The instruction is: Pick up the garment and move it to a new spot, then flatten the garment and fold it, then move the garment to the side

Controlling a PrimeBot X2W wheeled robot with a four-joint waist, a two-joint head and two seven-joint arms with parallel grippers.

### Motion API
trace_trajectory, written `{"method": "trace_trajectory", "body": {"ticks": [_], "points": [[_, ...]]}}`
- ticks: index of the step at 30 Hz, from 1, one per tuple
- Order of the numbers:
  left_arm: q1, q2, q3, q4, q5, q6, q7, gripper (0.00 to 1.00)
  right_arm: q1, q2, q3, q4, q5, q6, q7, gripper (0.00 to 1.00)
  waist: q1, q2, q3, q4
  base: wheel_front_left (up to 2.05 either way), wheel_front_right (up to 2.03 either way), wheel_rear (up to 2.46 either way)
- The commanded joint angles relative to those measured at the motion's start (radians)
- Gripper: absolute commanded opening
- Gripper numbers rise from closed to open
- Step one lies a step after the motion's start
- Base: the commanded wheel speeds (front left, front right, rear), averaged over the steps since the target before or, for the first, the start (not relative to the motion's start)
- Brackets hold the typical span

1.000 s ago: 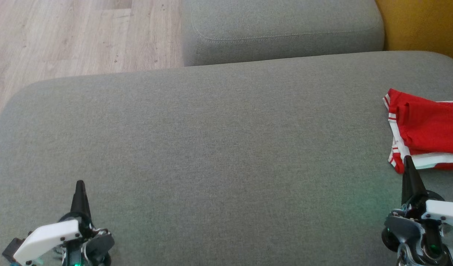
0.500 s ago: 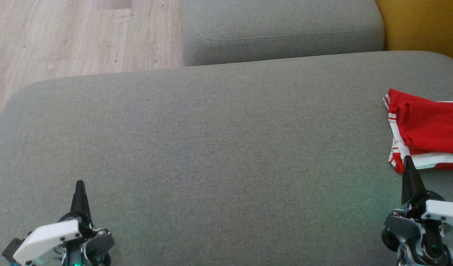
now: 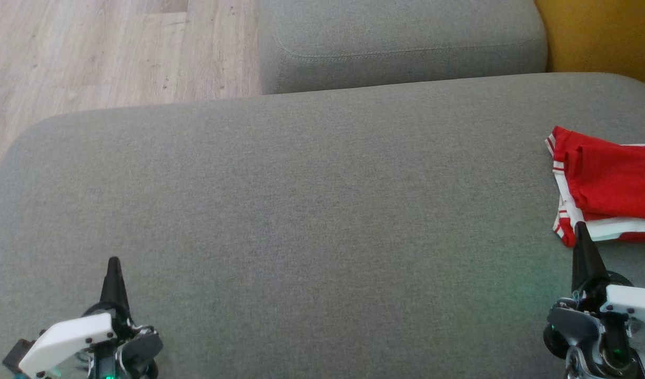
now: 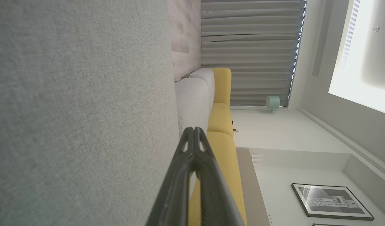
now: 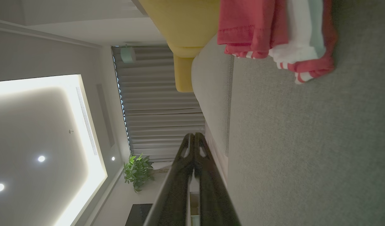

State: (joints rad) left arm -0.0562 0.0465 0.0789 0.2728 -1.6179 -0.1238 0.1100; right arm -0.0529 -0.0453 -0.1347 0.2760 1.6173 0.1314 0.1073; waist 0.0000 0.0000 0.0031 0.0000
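Left gripper (image 3: 112, 261) and right gripper (image 3: 580, 227), jaws clenched on nothing, hover at the sofa's (image 3: 322, 184) near edge. The garment (image 3: 612, 179) lies folded at its right edge. The work seems finished, so any retreat should avoid brushing the folds.

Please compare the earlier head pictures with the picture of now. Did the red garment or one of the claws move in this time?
Nothing visibly changed. The red garment lies in the same place on the grey cushion. The left claw and the right claw are shut as before, holding nothing, and have not moved.
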Motion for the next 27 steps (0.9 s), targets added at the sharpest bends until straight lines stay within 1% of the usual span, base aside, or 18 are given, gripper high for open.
{"method": "trace_trajectory", "body": {"ticks": [1,27], "points": [[-0.052,0.004,0.036,-0.028,0.010,-0.007,0.004,0.00,-0.055,-0.005,0.020,-0.031,-0.010,-0.001,0.007,0.00,0.0000,0.0000,0.000,0.000,0.00,0.00,0.00],[-0.052,0.004,0.036,-0.028,0.010,-0.007,0.004,0.00,-0.055,-0.005,0.020,-0.031,-0.010,-0.001,0.007,0.00,0.0000,0.0000,0.000,0.000,0.00,0.00,0.00]]}}
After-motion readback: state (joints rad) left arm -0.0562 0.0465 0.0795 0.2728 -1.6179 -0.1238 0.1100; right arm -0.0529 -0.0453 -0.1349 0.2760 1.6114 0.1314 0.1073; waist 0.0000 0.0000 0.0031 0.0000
